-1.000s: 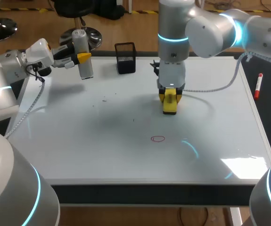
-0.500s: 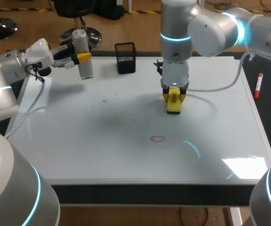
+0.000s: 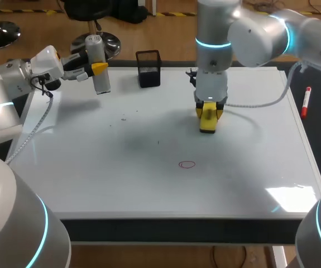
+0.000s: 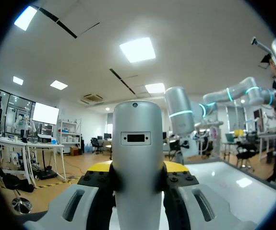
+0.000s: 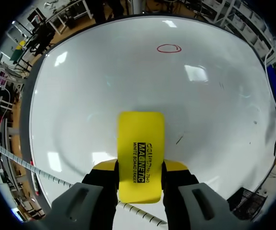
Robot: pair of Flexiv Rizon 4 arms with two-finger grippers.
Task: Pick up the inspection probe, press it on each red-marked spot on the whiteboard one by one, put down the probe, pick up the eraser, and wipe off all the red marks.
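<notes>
Since the earlier frames the right arm (image 3: 260,36) has carried the eraser (image 3: 207,123) slightly rightward, farther from the red circle (image 3: 187,164). The left gripper (image 3: 97,68) clamps the upright grey probe (image 3: 95,49) at the whiteboard's (image 3: 93,178) far-left corner. The right gripper (image 3: 207,110) pinches the yellow eraser between both fingers. The circle lies ahead of it, well apart.

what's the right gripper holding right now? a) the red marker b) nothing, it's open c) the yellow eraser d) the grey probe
C: in the right wrist view the right gripper has both fingers clamped on the eraser, one on each side, while the probe is in the left gripper.
</notes>
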